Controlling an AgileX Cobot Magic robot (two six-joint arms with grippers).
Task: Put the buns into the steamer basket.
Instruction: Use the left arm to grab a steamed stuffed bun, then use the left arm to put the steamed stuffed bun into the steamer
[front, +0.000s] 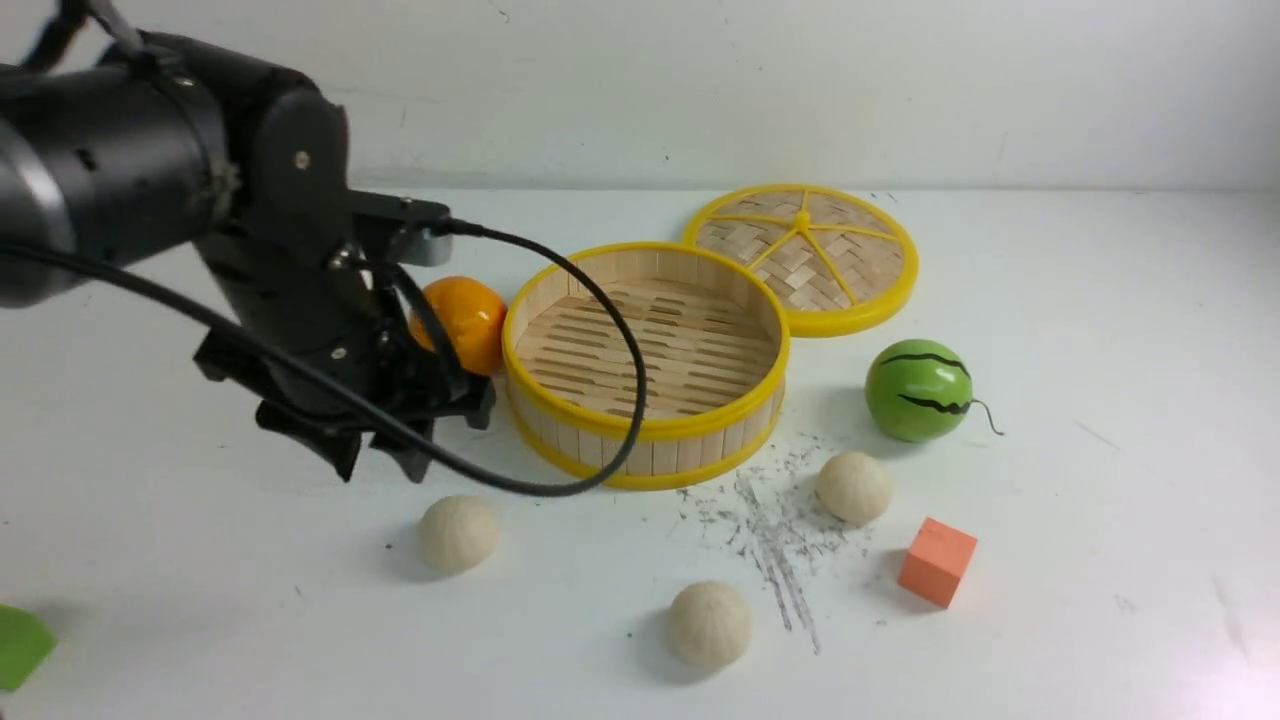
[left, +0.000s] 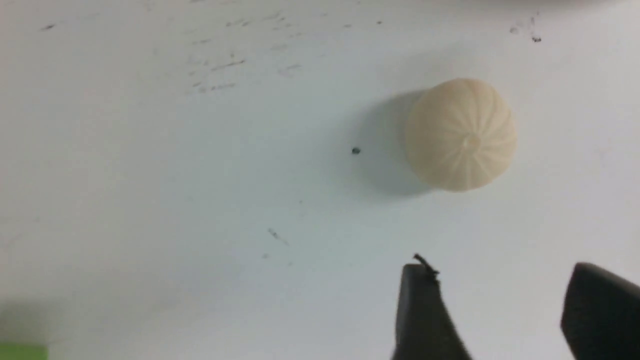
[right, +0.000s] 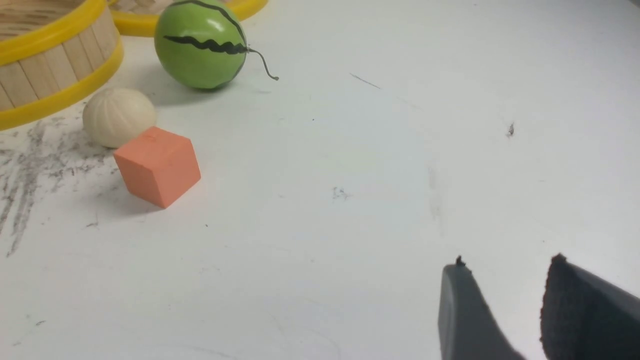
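White tabletop (front: 1100, 350), three buns (front: 458, 533) outside the steamer basket (front: 700, 450), left hand (left: 500, 280) and right hand (right: 505, 267) both apart.

light: bright, even, diffuse | shadows: soft, at 9 o'clock of the buns (front: 458, 533) in front view | glare: small highlight on watermelon ball (right: 200, 42) | focus: left wrist view soft | front view: pale glow at 5 o'clock corner
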